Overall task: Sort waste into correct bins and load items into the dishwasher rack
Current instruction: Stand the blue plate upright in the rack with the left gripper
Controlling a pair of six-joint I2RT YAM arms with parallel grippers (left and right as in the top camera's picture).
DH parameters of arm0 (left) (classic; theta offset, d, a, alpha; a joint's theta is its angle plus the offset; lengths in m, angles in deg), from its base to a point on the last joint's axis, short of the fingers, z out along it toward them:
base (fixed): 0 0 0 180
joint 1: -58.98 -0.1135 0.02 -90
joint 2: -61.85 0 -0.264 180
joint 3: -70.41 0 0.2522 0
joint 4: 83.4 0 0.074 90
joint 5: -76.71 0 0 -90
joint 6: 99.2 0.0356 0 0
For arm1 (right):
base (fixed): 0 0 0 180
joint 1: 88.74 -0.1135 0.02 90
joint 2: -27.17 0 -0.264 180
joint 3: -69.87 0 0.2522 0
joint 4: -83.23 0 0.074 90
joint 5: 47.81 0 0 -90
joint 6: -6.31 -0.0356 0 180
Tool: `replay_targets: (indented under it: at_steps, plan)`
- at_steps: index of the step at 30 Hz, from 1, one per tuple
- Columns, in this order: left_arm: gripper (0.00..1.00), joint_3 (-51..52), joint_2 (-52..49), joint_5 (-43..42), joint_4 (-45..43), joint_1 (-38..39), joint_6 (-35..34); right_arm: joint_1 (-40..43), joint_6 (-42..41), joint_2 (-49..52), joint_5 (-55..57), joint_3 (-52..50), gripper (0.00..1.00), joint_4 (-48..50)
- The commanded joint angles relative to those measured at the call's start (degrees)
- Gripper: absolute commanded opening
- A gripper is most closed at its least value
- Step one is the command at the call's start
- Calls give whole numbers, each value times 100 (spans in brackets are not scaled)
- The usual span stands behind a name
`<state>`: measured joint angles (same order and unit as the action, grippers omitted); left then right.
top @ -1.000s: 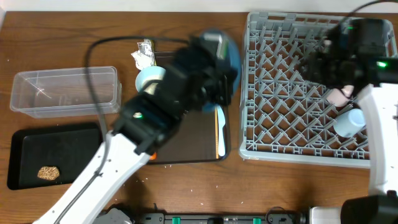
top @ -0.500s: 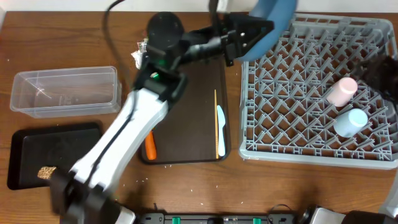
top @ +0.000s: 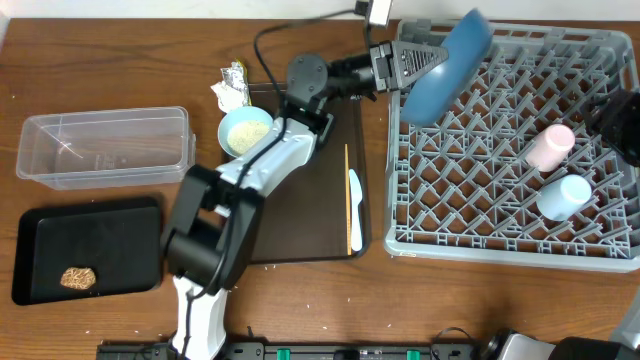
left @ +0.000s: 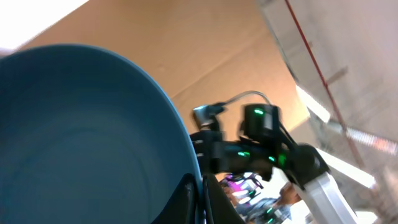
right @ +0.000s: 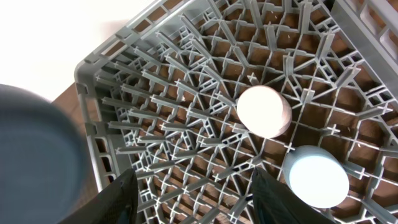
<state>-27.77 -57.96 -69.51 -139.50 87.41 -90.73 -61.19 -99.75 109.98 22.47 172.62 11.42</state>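
My left gripper (top: 405, 63) is shut on the rim of the large blue plate (top: 447, 60) and holds it tilted above the grey rack's (top: 500, 240) far left corner. In the left wrist view the plate (left: 81, 137) fills the left side, with the gripper (left: 202, 200) clamped on its edge. My right gripper (right: 200, 205) is open and empty above the rack (right: 186, 93), over the pink cup (right: 264, 111) and light blue cup (right: 315, 176). The white bowl (top: 245, 130) holds rice. The knife (top: 355, 192) and stick (top: 347, 200) lie on the brown serving tray. The carrot is hidden.
The clear tub (top: 105, 148) stands at the left, with the black tray (top: 110, 225) in front of it holding the brown lump (top: 78, 277). The wrapper and tissue (top: 233, 85) lie behind the bowl. My left arm (top: 215, 235) crosses the serving tray (top: 310, 230). My right arm (top: 622, 125) is at the right edge.
My left gripper has lifted the blue plate off the serving tray and carried it right, over the rack's corner. The right arm has drawn back to the right edge.
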Motion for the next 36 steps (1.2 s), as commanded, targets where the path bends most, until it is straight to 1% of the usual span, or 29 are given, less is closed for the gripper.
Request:
replay_targets:
  at_steps: [1,8,11,22,25,33,36]
  plan:
    - [6,-72,-109,323,-116,83,-695,13,90,-83,-66,79,52,-17]
    - [6,-72,-289,1086,70,258,-1189,13,92,-79,-63,79,52,-48]
    - [6,-72,-407,1392,72,339,-1526,13,103,-79,-63,79,53,-52]
    - [6,-72,-728,1998,61,756,-2507,13,332,-79,-63,79,54,-205]
    - [6,-72,-831,2087,57,811,-2664,13,330,-79,-63,79,55,-260]
    - [6,-72,-881,2271,-11,863,-2708,13,415,-79,-63,79,55,-313]
    - [6,-72,-881,2339,-15,914,-2876,13,415,-79,-63,79,55,-310]
